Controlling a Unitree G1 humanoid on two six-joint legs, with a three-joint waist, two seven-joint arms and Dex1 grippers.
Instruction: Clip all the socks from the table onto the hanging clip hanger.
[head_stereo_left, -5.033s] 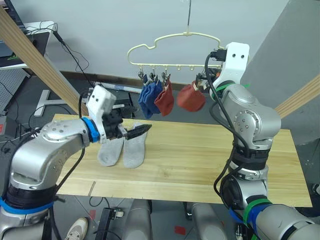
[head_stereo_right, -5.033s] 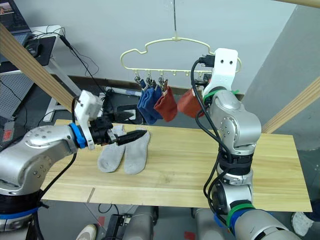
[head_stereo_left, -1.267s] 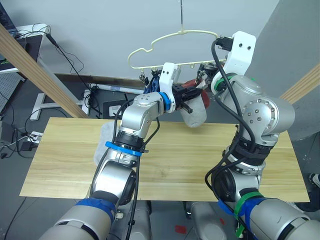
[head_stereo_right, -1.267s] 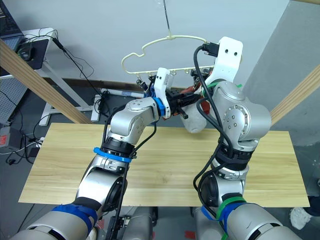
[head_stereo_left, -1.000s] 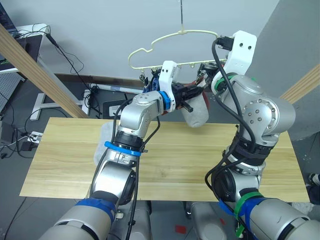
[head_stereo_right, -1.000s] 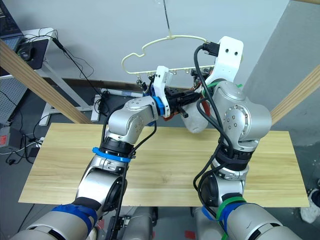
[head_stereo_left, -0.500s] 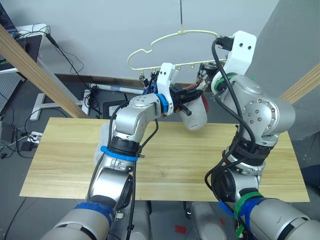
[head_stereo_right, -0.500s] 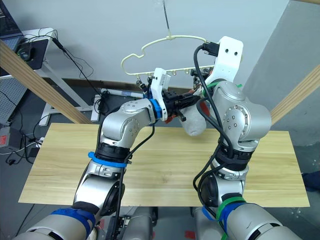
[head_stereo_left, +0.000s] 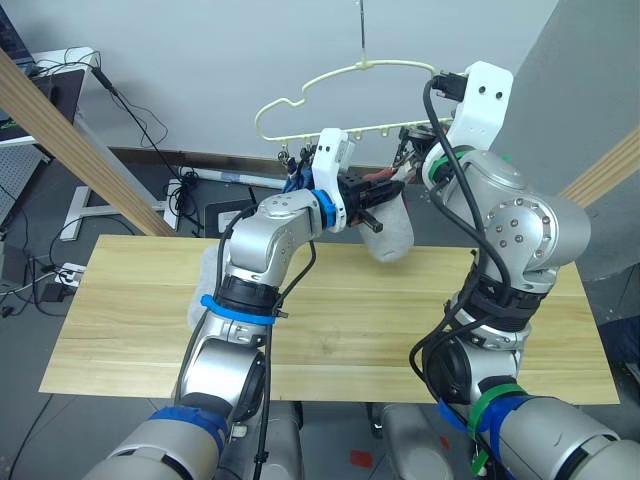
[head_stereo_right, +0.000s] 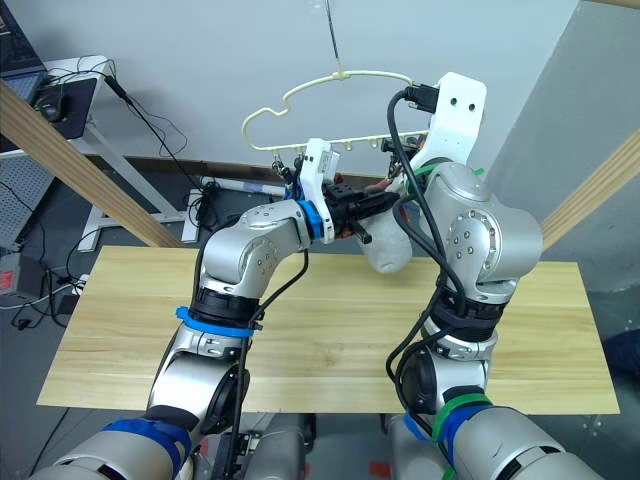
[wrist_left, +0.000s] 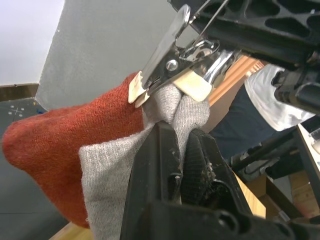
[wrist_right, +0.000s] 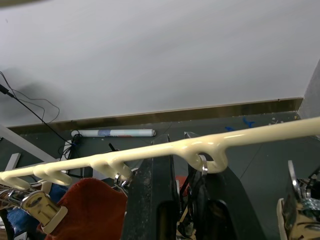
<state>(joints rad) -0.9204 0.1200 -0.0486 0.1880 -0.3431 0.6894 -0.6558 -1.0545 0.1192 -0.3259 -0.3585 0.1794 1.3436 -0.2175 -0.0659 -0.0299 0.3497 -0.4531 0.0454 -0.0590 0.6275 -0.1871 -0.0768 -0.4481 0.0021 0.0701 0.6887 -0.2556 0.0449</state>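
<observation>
The pale-yellow clip hanger (head_stereo_left: 350, 80) hangs above the table's (head_stereo_left: 130, 320) far edge. My left gripper (head_stereo_left: 378, 203) is shut on the cuff of a light grey sock (head_stereo_left: 393, 237) and holds it up at a metal clip (wrist_left: 167, 67), whose jaws sit on the cuff. A rust red sock (wrist_left: 55, 145) hangs right beside it. My right gripper (wrist_right: 186, 167) is up at the hanger bar (wrist_right: 250, 137), shut on the wire handles of that clip. Blue socks (head_stereo_left: 293, 180) hang further left, partly behind my left wrist. Another grey sock (head_stereo_left: 207, 275) lies on the table behind my left arm.
Slanted wooden poles cross at the left (head_stereo_left: 70, 130) and the right (head_stereo_left: 600, 170). A desk with cables (head_stereo_left: 60, 60) stands at the back left. A person in a white top (wrist_left: 272, 95) shows beyond the hanger in the left wrist view.
Five seconds ago my left gripper was open above the grey socks on the table; it has since lifted one to the hanger. Over the last second both grippers barely moved.
</observation>
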